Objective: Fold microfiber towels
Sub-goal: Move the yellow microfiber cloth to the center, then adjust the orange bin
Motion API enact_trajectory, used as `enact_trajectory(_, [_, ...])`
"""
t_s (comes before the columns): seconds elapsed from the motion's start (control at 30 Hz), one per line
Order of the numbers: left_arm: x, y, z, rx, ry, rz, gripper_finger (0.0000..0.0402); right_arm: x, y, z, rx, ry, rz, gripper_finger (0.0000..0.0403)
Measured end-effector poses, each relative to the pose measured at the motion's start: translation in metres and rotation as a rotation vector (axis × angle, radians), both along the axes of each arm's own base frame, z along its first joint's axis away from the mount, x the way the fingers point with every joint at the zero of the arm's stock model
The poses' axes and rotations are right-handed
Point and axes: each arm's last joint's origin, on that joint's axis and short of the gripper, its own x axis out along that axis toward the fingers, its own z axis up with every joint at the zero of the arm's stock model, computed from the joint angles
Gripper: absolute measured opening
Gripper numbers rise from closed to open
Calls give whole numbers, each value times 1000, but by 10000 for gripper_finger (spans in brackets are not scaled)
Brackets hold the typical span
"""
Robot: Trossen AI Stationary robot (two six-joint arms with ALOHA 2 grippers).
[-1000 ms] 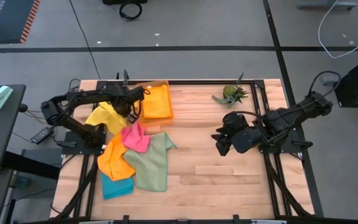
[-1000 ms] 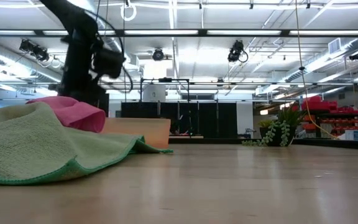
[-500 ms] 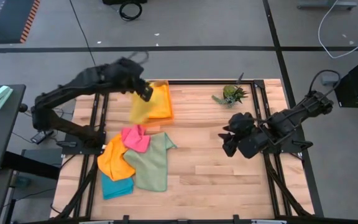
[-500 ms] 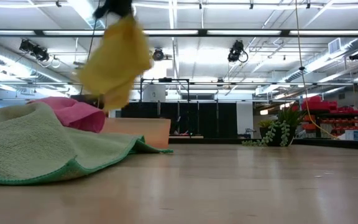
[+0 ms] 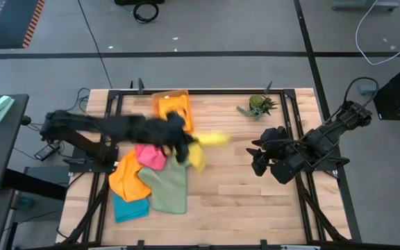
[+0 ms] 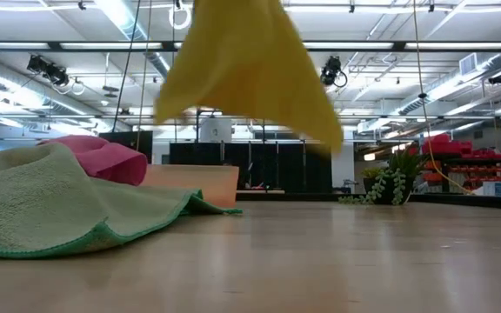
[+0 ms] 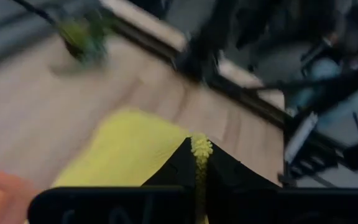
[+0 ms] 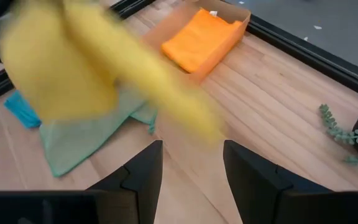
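My left gripper [image 5: 187, 143] hangs over the table's middle, shut on a yellow microfiber towel [image 5: 212, 139] that flares in the air toward the right; the low view shows the yellow towel [image 6: 250, 69] high above the wood. On the left lies a heap of towels: pink [image 5: 151, 157], orange [image 5: 127, 177], teal [image 5: 129, 207] and sage green [image 5: 169, 187], overlapping one another. My right gripper [image 8: 191, 168] waits open at the table's right side, touching nothing. My left gripper pinches a bunched bit of the yellow towel [image 7: 201, 148] between its two fingers; edge or fold, I cannot tell. The fingers come from the table's left, slanting downward. The towel is lifted clear of the table and streams out slack beyond the fingertips.
An orange tray [image 5: 169, 96] with a folded orange towel [image 8: 201, 40] in it stands at the far left. A small green plant [image 5: 259, 105] sits at the far right. Bare wood [image 5: 235, 194] stretches between the heap and my right arm.
My left gripper has risen from the heap's far left end with the yellow towel and swung fast toward the table's middle, tipping up from pointing down. The towel has come clear of the table and flares out to the right. The other towels have stayed put.
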Motion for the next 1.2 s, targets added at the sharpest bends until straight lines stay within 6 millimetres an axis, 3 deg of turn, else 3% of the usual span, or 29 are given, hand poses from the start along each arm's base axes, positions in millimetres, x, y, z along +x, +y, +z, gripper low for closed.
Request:
enact_trajectory(0.1, [19, -21, -45, -25, -40, -42, 10, 1, -1, 0, 3, -8, -14, 176])
enact_trajectory(0.23, [42, -33, -95, -56, -68, -48, 11, 2, 0, -1, 13, -36, -41, 176])
enact_trajectory(0.43, [73, -40, -139, -54, -55, -43, 10, 12, 7, -36, 63, -45, -64, 176])
enact_trajectory(0.53, [81, -43, -141, -5, -34, -96, 46, 16, 11, -61, 135, -40, -64, 176])
enact_trajectory(0.7, [79, -39, -132, 117, 93, -175, 162, 19, 15, -99, 239, -47, -78, 176])
enact_trajectory(0.9, [63, -11, -112, 169, 320, -140, 266, 19, 17, -129, 334, -92, -112, 176])
enact_trajectory(1.03, [48, 18, -110, 240, 470, -132, 285, 19, 17, -136, 373, -112, -123, 176])
enact_trajectory(1.2, [33, 63, -119, 352, 700, -180, 269, 20, 17, -136, 390, -124, -138, 176])
